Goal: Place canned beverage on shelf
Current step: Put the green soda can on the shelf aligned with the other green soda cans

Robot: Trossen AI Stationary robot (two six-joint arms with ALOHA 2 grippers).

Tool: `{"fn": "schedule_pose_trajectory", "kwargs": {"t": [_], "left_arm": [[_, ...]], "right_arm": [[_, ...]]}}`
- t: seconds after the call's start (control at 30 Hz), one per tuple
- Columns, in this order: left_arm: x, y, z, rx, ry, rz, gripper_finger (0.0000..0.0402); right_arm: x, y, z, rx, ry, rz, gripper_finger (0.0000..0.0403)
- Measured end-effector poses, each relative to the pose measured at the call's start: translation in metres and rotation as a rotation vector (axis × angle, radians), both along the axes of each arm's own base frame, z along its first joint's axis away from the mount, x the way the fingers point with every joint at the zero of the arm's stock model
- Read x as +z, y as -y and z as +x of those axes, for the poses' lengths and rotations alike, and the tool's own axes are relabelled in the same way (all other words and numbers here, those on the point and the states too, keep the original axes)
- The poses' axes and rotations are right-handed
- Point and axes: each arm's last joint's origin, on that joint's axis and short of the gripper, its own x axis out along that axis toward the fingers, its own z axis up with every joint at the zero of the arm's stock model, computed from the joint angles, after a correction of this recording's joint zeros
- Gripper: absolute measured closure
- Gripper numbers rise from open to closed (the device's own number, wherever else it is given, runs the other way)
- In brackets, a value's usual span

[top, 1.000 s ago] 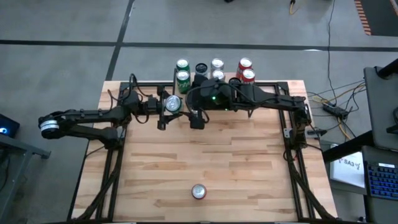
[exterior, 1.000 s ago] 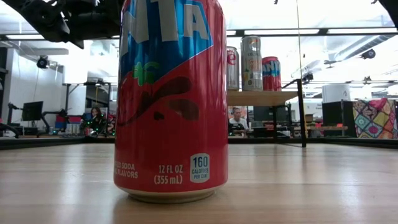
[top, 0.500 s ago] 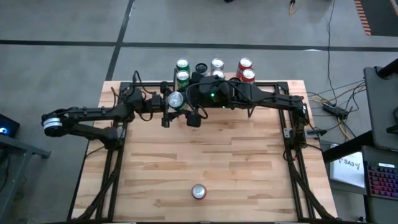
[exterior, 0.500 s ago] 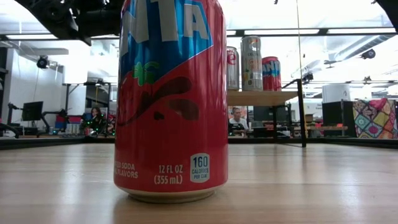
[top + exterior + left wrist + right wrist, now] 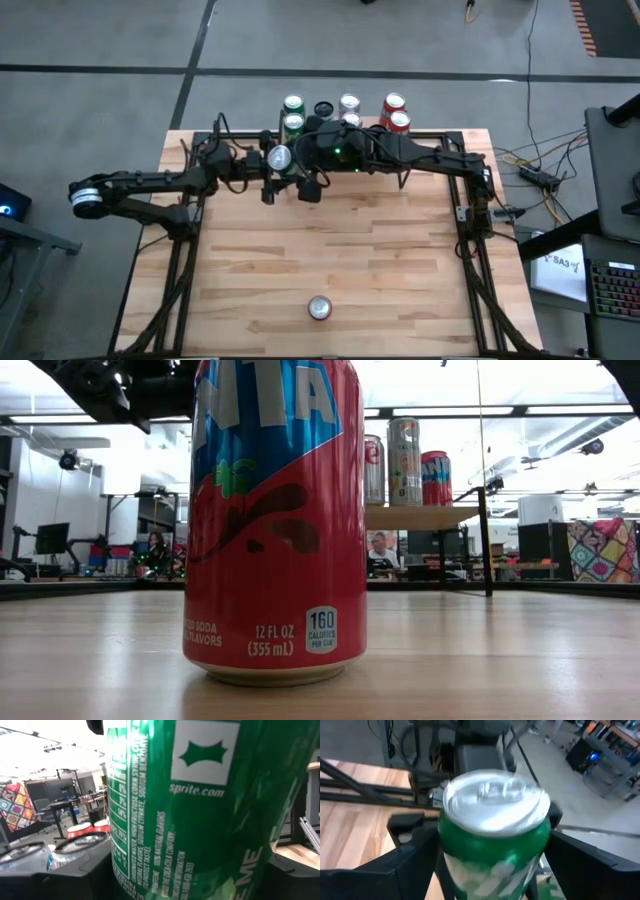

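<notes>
The tabletop spans the scene, and at its far edge stands the shelf, carrying a row of cans. The left gripper has its jaws closed on a green can just in front of the shelf, while the right gripper sits close beside it with jaws open around the same can. Near the front edge a red can stands upright alone.

Tall red and blue aluminium soda can on the tabletop: "12 FL OZ (355 mL)", "160 CALORIES PER CAN", partial "SODA", "FLAVORS", green aluminium can: "sprite.com", "HIGH FRUCTOSE CORN SYRUP"
</notes>
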Motion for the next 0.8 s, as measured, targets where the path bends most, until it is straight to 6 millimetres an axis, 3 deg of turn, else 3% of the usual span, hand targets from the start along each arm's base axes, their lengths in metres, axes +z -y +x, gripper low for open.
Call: {"fn": "schedule_pose_trajectory", "kwargs": {"t": [0.23,0.63,0.8], "left_arm": [[0.001,0.0,-0.001,0.0,0.014,0.004,0.0112],[0.003,0.0,0.001,-0.001,0.017,0.006,0.0112],[0.003,0.0,0.001,-0.001,0.015,0.005,0.0112]], "right_arm": [[-0.003,0.0,0.0,-0.003,-0.023,0.005,0.0041],[-0.011,0.002,0.012,-0.002,0.002,-0.018,0.0039],[-0.009,0.002,0.013,-0.025,0.019,-0.022,0.0078]]}}
